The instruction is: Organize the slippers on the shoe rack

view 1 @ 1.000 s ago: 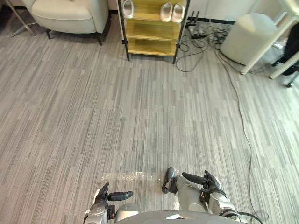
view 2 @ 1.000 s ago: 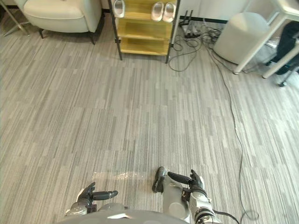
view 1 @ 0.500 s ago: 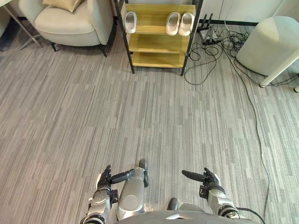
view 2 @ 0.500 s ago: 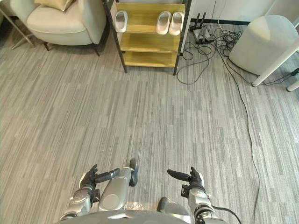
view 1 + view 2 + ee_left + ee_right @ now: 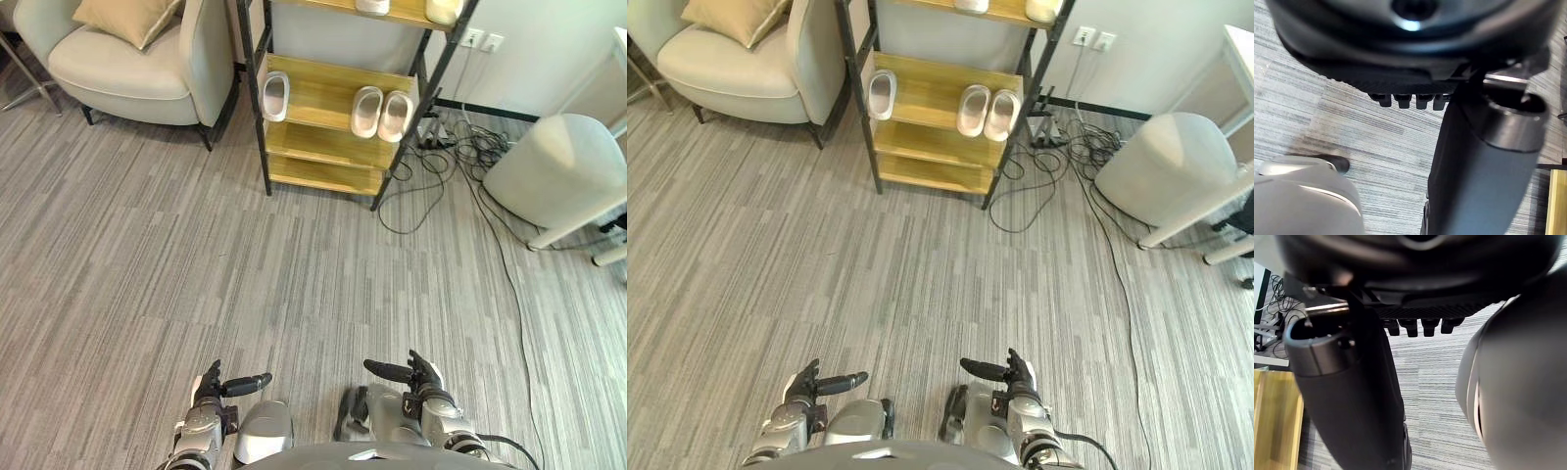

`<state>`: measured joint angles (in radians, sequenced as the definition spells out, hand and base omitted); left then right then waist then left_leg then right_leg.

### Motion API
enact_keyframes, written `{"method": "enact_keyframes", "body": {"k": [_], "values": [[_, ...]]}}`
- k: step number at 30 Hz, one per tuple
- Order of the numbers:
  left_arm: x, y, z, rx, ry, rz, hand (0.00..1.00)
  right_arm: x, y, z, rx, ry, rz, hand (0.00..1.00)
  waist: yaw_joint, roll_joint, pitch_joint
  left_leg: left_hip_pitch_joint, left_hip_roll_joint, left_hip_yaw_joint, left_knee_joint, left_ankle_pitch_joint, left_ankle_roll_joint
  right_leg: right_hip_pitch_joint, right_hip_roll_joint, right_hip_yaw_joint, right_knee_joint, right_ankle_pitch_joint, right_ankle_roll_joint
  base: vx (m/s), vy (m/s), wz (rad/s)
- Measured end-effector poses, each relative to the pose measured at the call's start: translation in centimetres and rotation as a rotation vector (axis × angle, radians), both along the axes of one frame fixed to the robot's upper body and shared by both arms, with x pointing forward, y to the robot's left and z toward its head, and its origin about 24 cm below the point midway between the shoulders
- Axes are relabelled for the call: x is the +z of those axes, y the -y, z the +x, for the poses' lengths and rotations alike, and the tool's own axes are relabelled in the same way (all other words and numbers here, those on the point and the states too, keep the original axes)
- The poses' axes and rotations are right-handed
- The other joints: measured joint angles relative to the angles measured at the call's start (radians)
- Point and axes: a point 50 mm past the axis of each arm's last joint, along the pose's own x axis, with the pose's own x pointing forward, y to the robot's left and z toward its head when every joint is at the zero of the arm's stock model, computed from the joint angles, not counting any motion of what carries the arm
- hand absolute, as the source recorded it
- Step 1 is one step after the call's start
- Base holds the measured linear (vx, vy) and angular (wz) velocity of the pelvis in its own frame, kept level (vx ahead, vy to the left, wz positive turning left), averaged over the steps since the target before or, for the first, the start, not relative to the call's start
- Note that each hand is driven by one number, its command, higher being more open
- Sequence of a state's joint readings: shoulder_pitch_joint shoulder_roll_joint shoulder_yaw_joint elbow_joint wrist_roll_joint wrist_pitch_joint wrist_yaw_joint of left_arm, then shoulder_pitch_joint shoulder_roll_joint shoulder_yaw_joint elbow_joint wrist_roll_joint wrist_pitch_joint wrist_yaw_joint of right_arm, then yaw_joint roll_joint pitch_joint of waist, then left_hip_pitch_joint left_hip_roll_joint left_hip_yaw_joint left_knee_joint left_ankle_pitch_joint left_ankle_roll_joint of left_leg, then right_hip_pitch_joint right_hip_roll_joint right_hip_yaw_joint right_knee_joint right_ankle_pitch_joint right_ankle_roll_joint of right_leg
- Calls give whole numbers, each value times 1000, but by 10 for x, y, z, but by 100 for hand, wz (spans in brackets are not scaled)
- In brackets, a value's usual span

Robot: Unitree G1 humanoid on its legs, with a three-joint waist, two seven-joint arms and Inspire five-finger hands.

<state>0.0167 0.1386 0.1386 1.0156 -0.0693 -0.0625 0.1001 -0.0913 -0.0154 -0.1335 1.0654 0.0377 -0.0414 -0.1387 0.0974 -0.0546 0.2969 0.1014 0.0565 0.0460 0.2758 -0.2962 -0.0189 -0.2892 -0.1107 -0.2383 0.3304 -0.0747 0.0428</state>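
Note:
The shoe rack (image 5: 269, 147), a black frame with yellow wooden shelves, stands against the far wall. On its middle shelf a single white slipper (image 5: 275, 95) lies at the left and a pair of white slippers (image 5: 381, 114) at the right. More pale slippers (image 5: 443, 10) sit on the shelf above. My left hand (image 5: 209, 392) and right hand (image 5: 423, 380) hang low and close to me, far from the rack. Both have relaxed fingers (image 5: 1405, 100), thumbs pointing inward, and hold nothing. The right hand's fingers (image 5: 1420, 326) also show bare over the carpet.
A beige armchair (image 5: 127, 69) with a tan cushion stands left of the rack. A grey round pouf (image 5: 558, 171) and a white table leg (image 5: 578, 233) are at the right. Black cables (image 5: 431, 171) trail on the striped grey carpet from beside the rack.
The camera has moved: the rack now sits lower and larger in the picture, and its upper shelf has come into view. Both hands keep their low, empty pose.

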Motion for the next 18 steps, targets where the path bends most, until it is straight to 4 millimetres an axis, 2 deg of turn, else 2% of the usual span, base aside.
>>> {"method": "enact_keyframes", "body": {"k": [1,2,3,4,6,7,8,9,11,12,13,15,16,17,18], "values": [[0,0,-1,2,-3,1,100,-1,0,-1,-1,-4,0,100,-2,-5,-3,10,1,-8,0,-9,-8,9,3,2,-12,53,-4,525,-213,52],[-3,5,-3,7,-14,-16,100,-3,5,-6,1,-24,-13,100,0,26,-15,37,33,-44,-11,-28,-25,27,24,-14,27,74,-53,509,-226,38],[-3,7,-3,8,-14,-20,100,-3,5,-6,1,-25,-14,100,-1,29,-18,37,36,-47,-13,-27,-26,24,24,-15,36,59,-52,500,-217,50],[-5,12,-4,3,-18,-38,100,-3,12,-7,-7,-32,-25,100,-10,48,-21,56,54,-75,-12,-25,-30,23,26,-42,99,-18,-66,387,-169,29],[-6,16,-5,3,-24,-49,100,-4,15,-10,-41,-40,-18,100,-15,62,-28,52,73,-89,34,-19,-41,51,38,-63,102,-50,-74,397,-192,29],[-7,17,-6,19,-22,-62,100,-4,17,-14,-63,-43,-15,100,-17,72,-28,29,90,-90,130,-12,-53,97,55,-82,73,-64,-78,465,-247,36],[-6,18,-4,41,-10,-79,100,-5,18,-18,-70,-46,-17,100,-20,81,-29,-50,112,-86,334,20,-84,156,74,-99,28,-73,-78,415,-221,31],[-5,18,-3,62,9,-84,100,-5,19,-20,-73,-48,-19,100,-14,91,-27,-151,154,-69,565,78,-92,226,101,-104,-29,-77,-84,315,-163,21],[-2,16,2,59,33,-77,100,-7,17,-24,-75,-56,-12,100,-2,91,-29,-262,196,-11,734,45,-76,302,124,-102,-89,-81,-90,273,-83,0],[0,15,5,57,42,-74,100,-7,15,-25,-79,-59,-6,100,4,86,-28,-291,196,3,743,35,-74,320,124,-99,-107,-86,-93,301,-34,-6],[1,15,7,55,54,-73,100,-8,12,-26,-80,-63,2,100,9,77,-26,-339,186,30,715,15,-61,354,123,-90,-139,-81,-85,371,43,-13],[3,14,10,52,75,-67,100,-9,9,-25,-79,-68,10,100,14,67,-22,-393,137,44,543,-11,-56,399,108,-79,-180,-77,-74,383,137,-20],[4,11,11,45,79,-55,100,-9,7,-25,-78,-74,14,100,15,56,-16,-401,75,32,293,21,-59,414,77,-64,-186,-91,-41,198,137,-25],[3,13,10,36,72,-56,100,-10,8,-25,-78,-78,10,100,16,59,-17,-398,58,16,172,69,-65,416,69,-53,-183,-103,-23,359,267,-51],[1,13,5,29,50,-54,100,-10,11,-27,-78,-88,3,100,36,61,-18,-351,40,29,72,228,-17,434,56,-17,-182,-119,5,401,227,-42]]}}
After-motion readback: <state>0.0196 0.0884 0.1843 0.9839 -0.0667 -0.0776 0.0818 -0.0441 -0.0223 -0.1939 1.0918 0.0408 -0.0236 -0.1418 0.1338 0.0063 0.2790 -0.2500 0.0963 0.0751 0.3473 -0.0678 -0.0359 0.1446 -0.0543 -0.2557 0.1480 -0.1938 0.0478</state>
